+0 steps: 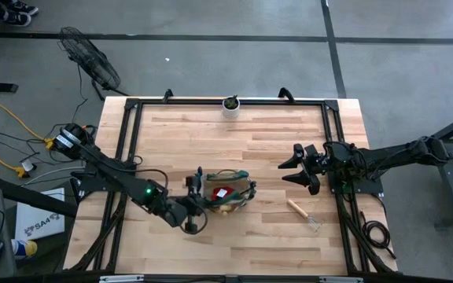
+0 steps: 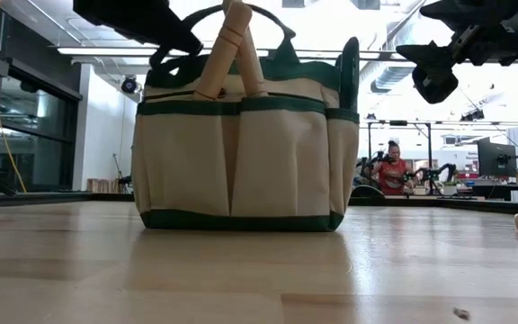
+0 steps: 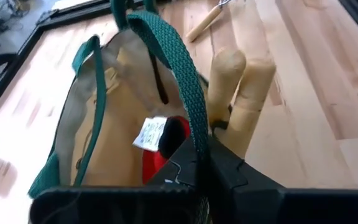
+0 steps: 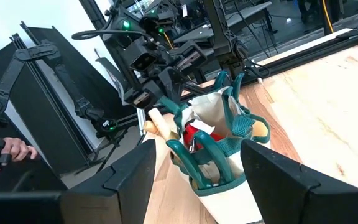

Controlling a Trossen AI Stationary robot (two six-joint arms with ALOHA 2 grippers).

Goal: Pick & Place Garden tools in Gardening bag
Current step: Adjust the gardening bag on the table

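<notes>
we saw the tan fabric gardening bag with green trim [image 1: 228,192] mid-table, soft, likely to shift. left gripper [image 1: 196,189] at its rim, fingers unclear to us. right gripper [image 1: 293,167] spread wide, holding nothing. last wooden-handled metal hand rake [image 1: 303,215] lay near: stiff, light; we'd grasp the handle.

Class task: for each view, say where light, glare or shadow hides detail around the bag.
Low view: ceiling lights behind backlight the tan fabric bag with green trim and silhouette the right gripper hanging above the wooden table. High view: even light, faint shadows; left gripper at the bag. Left wrist view: glare whitens the table.
</notes>
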